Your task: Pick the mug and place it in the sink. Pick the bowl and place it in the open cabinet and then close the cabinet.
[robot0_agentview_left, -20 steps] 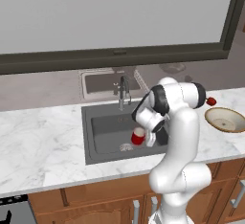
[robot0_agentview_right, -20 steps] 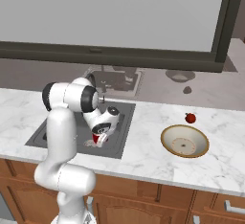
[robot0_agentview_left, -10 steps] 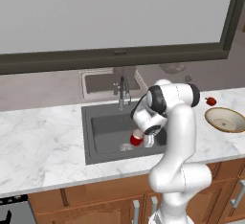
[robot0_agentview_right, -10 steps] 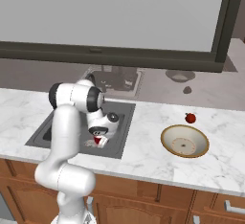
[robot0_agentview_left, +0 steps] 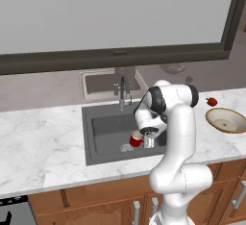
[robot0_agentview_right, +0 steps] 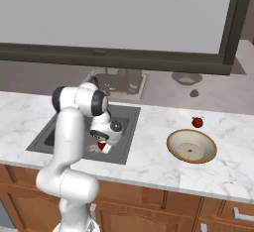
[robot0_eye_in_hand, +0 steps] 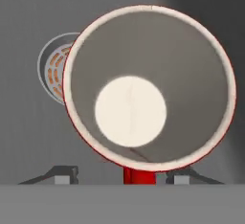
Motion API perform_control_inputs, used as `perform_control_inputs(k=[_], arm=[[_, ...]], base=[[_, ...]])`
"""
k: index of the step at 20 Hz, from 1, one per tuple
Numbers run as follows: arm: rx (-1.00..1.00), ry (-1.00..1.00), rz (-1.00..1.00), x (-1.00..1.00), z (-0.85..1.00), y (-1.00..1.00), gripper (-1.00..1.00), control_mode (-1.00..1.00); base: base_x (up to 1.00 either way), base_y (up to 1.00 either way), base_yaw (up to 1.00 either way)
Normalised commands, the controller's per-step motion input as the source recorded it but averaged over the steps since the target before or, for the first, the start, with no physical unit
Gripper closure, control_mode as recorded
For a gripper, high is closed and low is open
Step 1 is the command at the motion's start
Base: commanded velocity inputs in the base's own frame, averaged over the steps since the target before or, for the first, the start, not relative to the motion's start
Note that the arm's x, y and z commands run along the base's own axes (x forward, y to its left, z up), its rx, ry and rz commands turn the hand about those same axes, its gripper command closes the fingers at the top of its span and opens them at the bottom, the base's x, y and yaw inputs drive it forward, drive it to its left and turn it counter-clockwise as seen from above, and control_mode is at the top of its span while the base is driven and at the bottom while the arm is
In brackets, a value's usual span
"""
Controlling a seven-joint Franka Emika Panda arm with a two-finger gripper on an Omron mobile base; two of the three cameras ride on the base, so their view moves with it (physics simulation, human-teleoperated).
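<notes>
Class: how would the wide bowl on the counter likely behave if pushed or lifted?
The bowl looks rigid, so it should hold its shape. Wide and shallow, sitting flat on the marble counter, it would probably slide rather than tip. Its smooth rim may be slippery.

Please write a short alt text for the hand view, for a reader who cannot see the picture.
A red mug with a pale inside is seen from straight above, low in the dark grey sink. The round drain shows beside it. The two finger tips stand apart on either side of its handle.

Mug [robot0_agentview_left: 136, 139] in sink [robot0_agentview_left: 103, 130]
</notes>
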Motion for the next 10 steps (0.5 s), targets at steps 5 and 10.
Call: perform_control_inputs(k=[5, 10], arm=[[0.01, -0.01, 0.00, 0.00, 0.17, 0.00, -1.00, -1.00], [0.03, 0.00, 0.00, 0.00, 0.18, 0.00, -1.00, -1.00]], base=[[0.00, 0.00, 0.00], [0.00, 0.00, 0.00]])
